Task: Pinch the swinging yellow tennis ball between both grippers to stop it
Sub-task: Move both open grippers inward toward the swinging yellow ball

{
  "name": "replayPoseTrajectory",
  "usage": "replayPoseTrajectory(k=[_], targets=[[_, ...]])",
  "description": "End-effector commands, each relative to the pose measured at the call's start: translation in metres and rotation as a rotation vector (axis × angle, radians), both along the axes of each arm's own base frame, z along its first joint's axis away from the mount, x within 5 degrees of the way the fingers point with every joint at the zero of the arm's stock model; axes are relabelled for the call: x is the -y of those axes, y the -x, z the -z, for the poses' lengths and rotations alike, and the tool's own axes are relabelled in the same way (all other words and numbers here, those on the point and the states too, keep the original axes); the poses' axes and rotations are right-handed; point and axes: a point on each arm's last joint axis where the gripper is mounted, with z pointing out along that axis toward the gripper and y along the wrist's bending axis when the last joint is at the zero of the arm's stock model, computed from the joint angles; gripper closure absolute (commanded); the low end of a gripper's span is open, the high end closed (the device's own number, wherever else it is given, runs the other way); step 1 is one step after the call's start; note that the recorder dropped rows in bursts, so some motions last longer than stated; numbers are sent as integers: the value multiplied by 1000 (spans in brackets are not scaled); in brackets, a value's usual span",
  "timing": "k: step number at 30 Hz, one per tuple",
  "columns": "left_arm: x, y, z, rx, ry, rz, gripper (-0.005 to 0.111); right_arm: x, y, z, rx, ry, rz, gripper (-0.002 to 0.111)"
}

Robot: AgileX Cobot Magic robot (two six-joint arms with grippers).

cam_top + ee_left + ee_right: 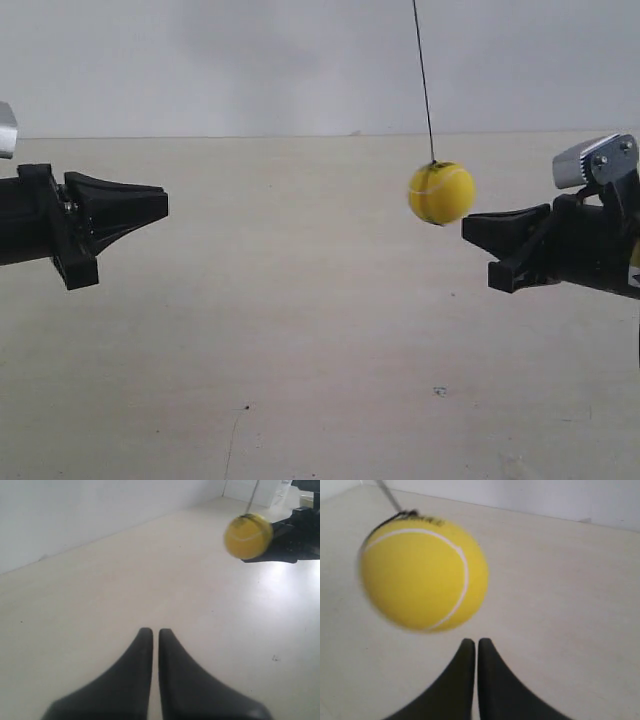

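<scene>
The yellow tennis ball (441, 193) hangs in the air on a thin dark string (424, 80), clear of the pale worktop (300, 330) and well over toward the end where the right arm reaches in. The right gripper (468, 228) points at it from that end. Its tip sits just under and beside the ball's lower flank, so close that I cannot tell from the side whether they touch, though its own wrist camera shows a sliver of worktop between the ball and the fingertips (466, 647). Its two black jaws are drawn together, with only a hairline slit between them. The left gripper (160, 205) reaches in from the opposite end of the worktop, level and well apart from the ball, with a wide stretch of bare surface between. Its jaws are also pressed together, a narrow line dividing them. The ball's outline is blurred in both wrist views; a white seam curves across it, and there is small black print near the knot. A grey camera box (590, 160) sits on top of the right arm. The worktop's far edge meets a plain white wall (250, 60), and a few dark specks (438, 391) mark the near side.
</scene>
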Motion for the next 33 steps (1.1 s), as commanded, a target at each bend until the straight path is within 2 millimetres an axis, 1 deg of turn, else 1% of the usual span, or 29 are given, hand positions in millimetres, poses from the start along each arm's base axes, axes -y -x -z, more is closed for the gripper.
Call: replayPoseTrajectory(k=[1, 6, 11, 17, 24, 26, 30, 33], targets=[[15, -3, 2, -7, -7, 72, 102, -20, -3, 4, 7, 30, -78, 108], [26, -6, 7, -27, -77, 74, 102, -40, -2, 6, 34, 57, -139, 108], [29, -6, 7, -17, -83, 81, 102, -49, 1, 6, 45, 79, -156, 108], [29, -6, 7, -17, -80, 80, 102, -55, 3, 7, 49, 90, -171, 108], [30, -6, 7, -18, -73, 89, 102, -55, 1, 5, 71, 90, -172, 108], [33, -5, 7, -17, -73, 100, 102, -56, 0, 4, 77, 93, -176, 108], [47, -2, 11, -11, -81, 142, 102, -56, -4, 1, 100, 103, -173, 108], [51, -3, 12, -4, -88, 158, 102, -56, -5, 1, 101, 106, -173, 108]])
